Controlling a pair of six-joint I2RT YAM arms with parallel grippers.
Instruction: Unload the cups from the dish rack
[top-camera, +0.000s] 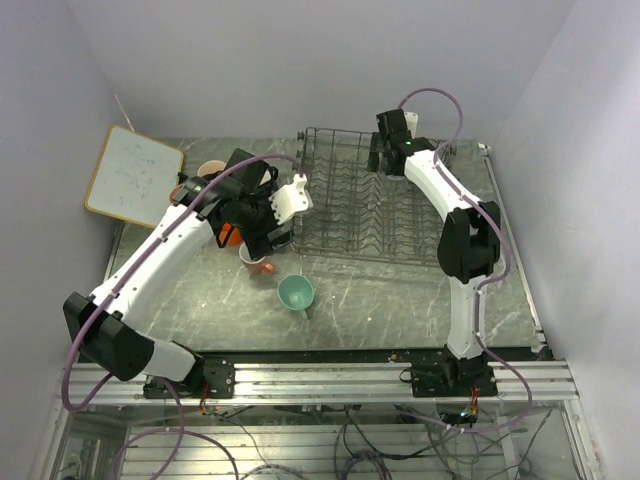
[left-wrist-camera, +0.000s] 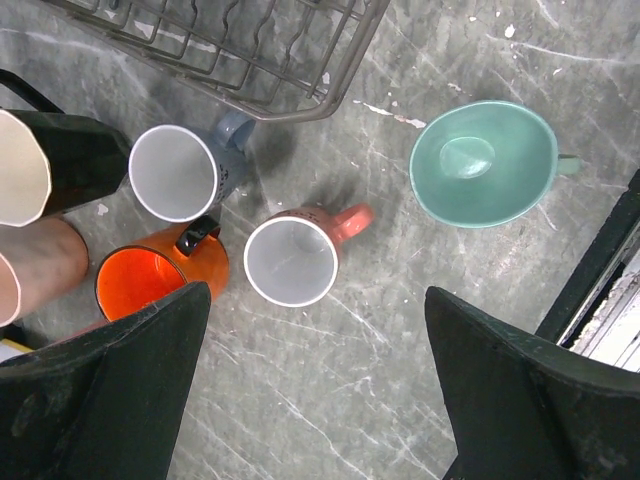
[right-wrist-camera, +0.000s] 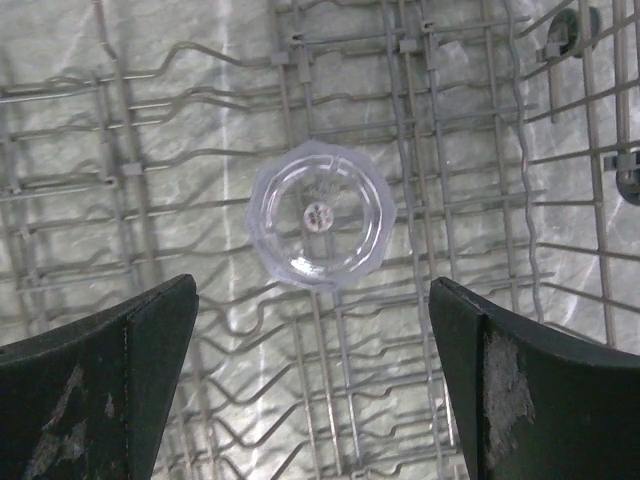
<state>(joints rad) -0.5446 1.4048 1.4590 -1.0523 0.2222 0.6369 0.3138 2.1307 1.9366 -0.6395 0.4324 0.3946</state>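
One glass (right-wrist-camera: 320, 213) stands inside the dish rack (top-camera: 370, 205), at the back of the table (top-camera: 400, 290). A bunch of cups (left-wrist-camera: 292, 262) stands on the table just left of the rack's near corner, with a wide cup (top-camera: 296, 292) in front of the rack. A board (top-camera: 133, 175) lies at the back left.

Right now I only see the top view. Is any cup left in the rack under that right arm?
Observer: Yes. The right wrist view shows one clear glass sitting among the wires of the rack.
Operator: Is the claw holding it?
Observer: No. The right gripper is open above it, with a finger on each side, not touching.
Operator: And the left claw?
Observer: The left gripper is open and empty, over a salmon mug on the table.
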